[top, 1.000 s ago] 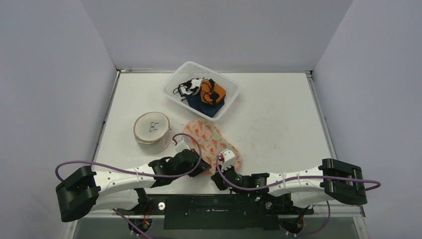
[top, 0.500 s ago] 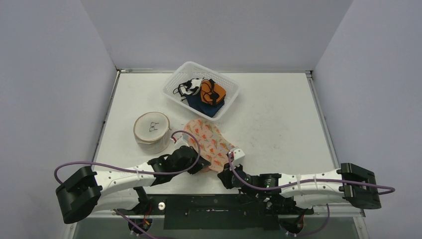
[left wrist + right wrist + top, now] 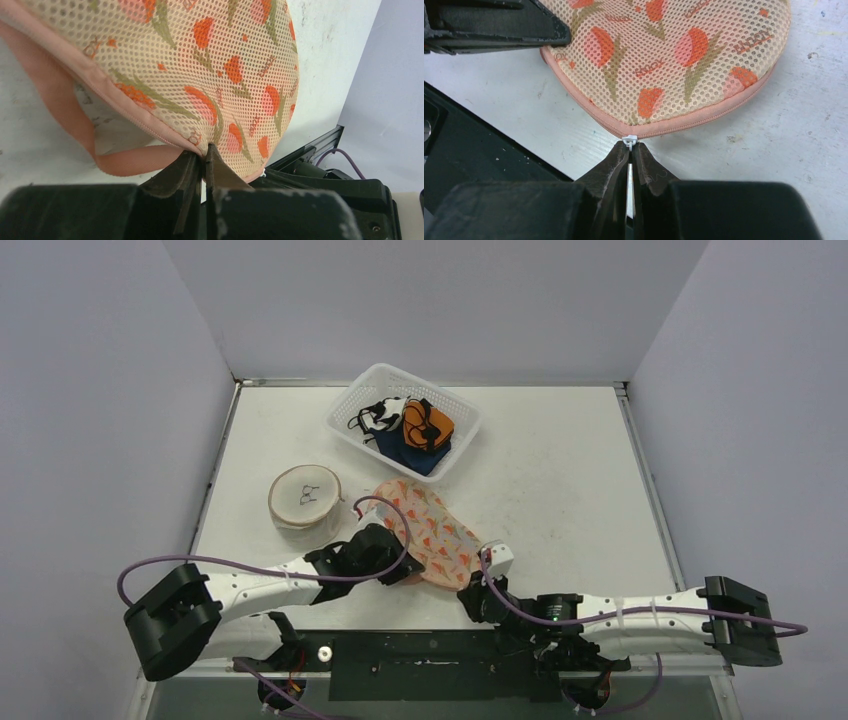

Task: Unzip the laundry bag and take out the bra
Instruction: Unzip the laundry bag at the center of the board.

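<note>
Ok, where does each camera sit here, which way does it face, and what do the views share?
Top external: above and behind the bases, looking down on the table, basket and bag; left arm and right arm show.
Left wrist: on the left arm, looking out past the left gripper, shut on the bag's edge.
Right wrist: on the right arm, looking out past the right gripper, shut on the pull.
Shared: all three see the bag; the right wrist view also catches the left gripper.
</note>
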